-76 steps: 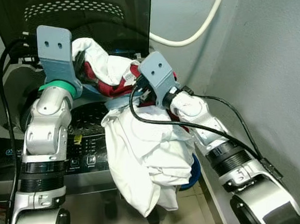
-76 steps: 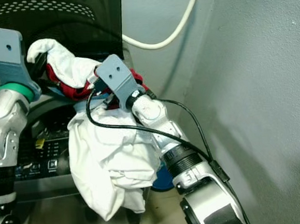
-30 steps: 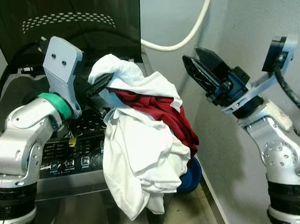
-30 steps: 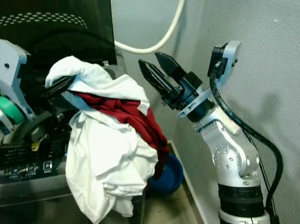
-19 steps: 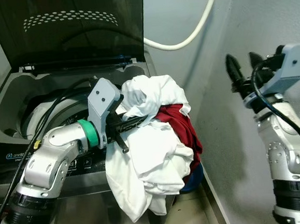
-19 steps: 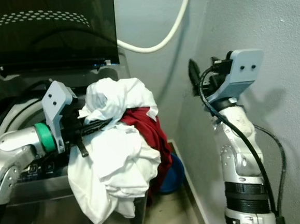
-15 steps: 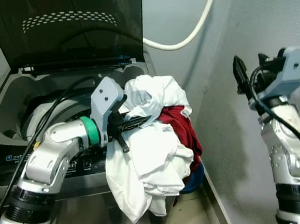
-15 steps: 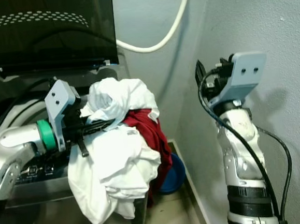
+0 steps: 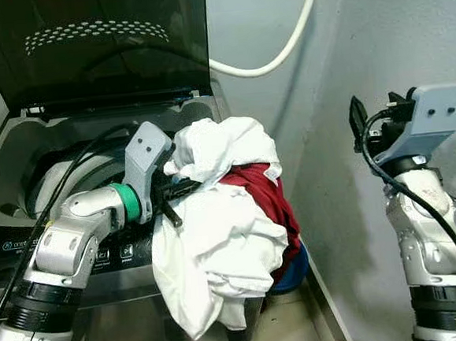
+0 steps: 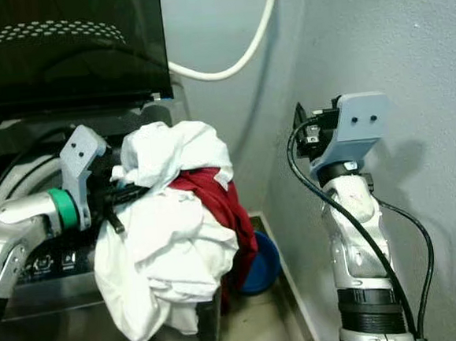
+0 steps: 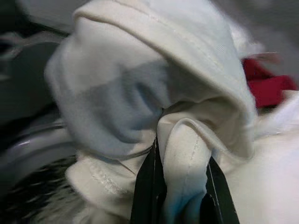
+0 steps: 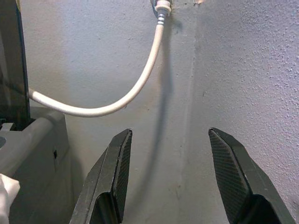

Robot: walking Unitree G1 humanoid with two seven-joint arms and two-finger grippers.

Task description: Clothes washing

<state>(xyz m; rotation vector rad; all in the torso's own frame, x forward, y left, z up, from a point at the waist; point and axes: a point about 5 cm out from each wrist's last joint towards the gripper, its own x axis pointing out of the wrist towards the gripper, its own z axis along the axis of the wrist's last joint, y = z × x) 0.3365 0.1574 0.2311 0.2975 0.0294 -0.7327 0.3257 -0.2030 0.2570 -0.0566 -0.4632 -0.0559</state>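
Step in hand: loading. Left end effector (image 9: 183, 188) clamped on a white garment (image 9: 218, 250), bundled with a red garment (image 9: 263, 195), draped over the top-loading washing machine (image 9: 21, 147) rim at 3 o'clock of the drum opening (image 9: 63, 179). Right end effector (image 12: 170, 177), fingers spread and empty, faces the wall hose (image 12: 117, 105); next move likely calls for swinging the bundle toward 9 o'clock over the drum and releasing.

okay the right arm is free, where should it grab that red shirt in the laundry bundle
Judging from its pose, take the red shirt on the exposed fold hanging down the bundle's right side, coming from the robot's right with the open right pincer. The white clothes cover its other side.
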